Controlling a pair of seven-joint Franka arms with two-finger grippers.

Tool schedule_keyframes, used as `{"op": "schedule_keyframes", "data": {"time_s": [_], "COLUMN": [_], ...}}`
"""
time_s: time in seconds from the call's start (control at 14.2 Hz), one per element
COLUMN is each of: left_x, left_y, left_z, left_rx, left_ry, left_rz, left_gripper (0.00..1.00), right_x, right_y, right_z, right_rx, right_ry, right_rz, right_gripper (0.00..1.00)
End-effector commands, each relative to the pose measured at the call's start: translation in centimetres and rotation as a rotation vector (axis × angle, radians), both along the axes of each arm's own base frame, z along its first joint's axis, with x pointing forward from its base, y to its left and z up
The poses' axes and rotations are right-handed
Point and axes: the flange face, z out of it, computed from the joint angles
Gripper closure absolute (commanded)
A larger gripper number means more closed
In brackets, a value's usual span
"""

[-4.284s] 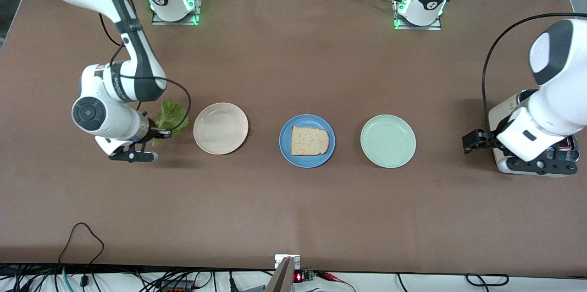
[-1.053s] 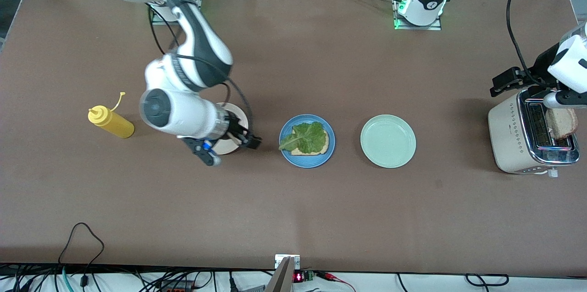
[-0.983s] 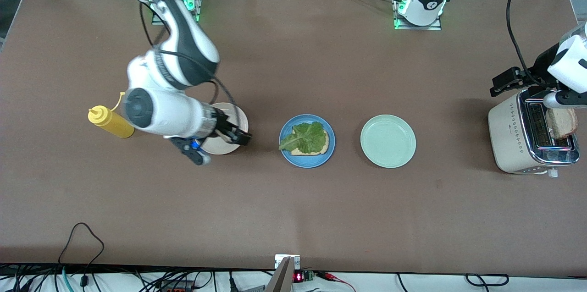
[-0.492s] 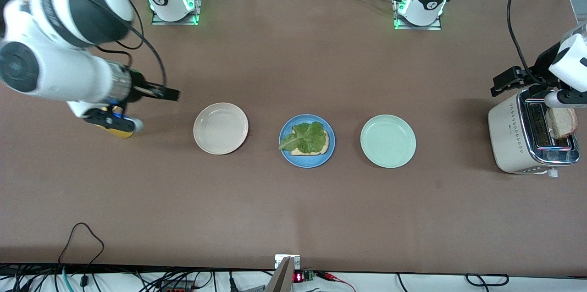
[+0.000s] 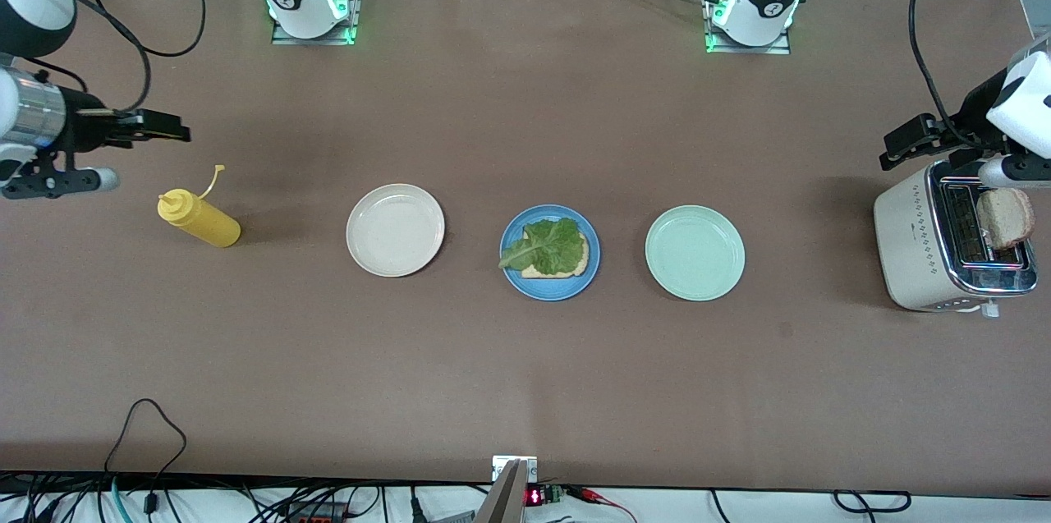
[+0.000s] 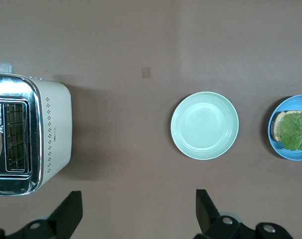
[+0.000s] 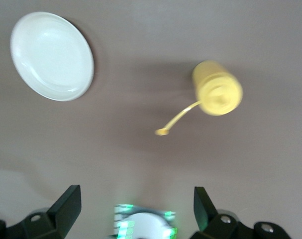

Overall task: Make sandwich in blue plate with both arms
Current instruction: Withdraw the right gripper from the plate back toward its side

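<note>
Both jaws stand wide apart and grip nothing. On the left arm the gripper (image 5: pixel 907 144) hangs over the toaster's edge at that arm's end of the desk (image 5: pixel 525 375); its two black fingers (image 6: pixel 68 214) show in the left wrist view with bare desk between them. On the right arm the gripper (image 5: pixel 160 129) hangs over bare desk at the other end, near the mustard bottle; its fingers (image 7: pixel 66 206) are spread the same way in the right wrist view.

Largest thing on the desk is the cream toaster (image 5: pixel 920 248), with a bread slice (image 5: pixel 1003 217) standing up out of one slot. Three plates lie in a row across the middle: a mint plate (image 5: pixel 695 253) toward the toaster, a cream plate (image 5: pixel 395 229) toward the bottle, and the blue plate (image 5: pixel 549 289) between them. On the blue plate lies one toast slice (image 5: pixel 546 270) with a lettuce leaf (image 5: pixel 548 245) spread on top, so the sandwich has no upper slice yet. A yellow bottle (image 5: pixel 199 219) stands upright near the right arm's end, its cap off on a tether.
</note>
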Motion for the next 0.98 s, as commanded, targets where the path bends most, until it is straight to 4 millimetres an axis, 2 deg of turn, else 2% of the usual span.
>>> {"op": "schedule_keyframes", "data": {"time_s": [0.0,0.35,0.56,0.77,0.91], "left_x": [0.2,-0.1,0.0,0.1,0.1], "left_y": [0.1,0.2,0.2,0.9,1.0], "left_z": [0.2,-0.2,-0.1,-0.3,-0.3], "left_rx": [0.011,0.015,0.014,0.014,0.014], "left_ry": [0.010,0.020,0.014,0.018,0.016], "left_rz": [-0.007,-0.002,0.002,0.015,0.016], "left_gripper": [0.00,0.00,0.00,0.00,0.00], "right_x": [-2.7,-4.5,-5.5,-6.1,-6.4], "right_y": [-3.7,-12.5,-17.0,-20.4,-22.9], "right_z": [-1.3,-3.0,-6.6,-9.9,-13.2], "right_rx": [0.039,0.182,0.290,0.406,0.487], "right_ry": [-0.086,-0.242,-0.362,-0.484,-0.587], "right_rz": [0.185,0.500,0.693,0.827,0.880], "right_gripper": [0.00,0.00,0.00,0.00,0.00]}}
